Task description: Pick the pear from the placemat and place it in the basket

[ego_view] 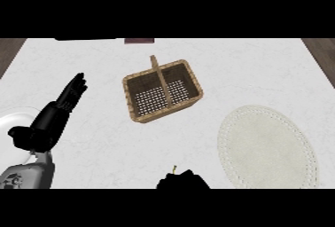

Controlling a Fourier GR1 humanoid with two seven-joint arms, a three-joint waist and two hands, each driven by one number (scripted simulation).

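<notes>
White marbled counter (262, 66) fills the frame, dark wood strips at the far left and right edges. Left hand (56, 116) at the left side, fingers straight and pointing toward the upper frame, holding nothing, resting over the counter; its grey forearm (26, 175) comes in at lower left. Right hand (183, 181) sits at the bottom centre, a dark curled shape just left of the placemat's lower edge; a small yellowish stem (174, 169) pokes up from it, so it seems closed round the pear, whose body is hidden. Wicker basket (188, 76) with a handle across it stands in the upper centre, tilted, nothing inside. Oval cream placemat (268, 148) lies at the lower right, bare. White plate (12, 122) shows at the left edge, partly under the left hand. Open counter lies between right hand and basket.
</notes>
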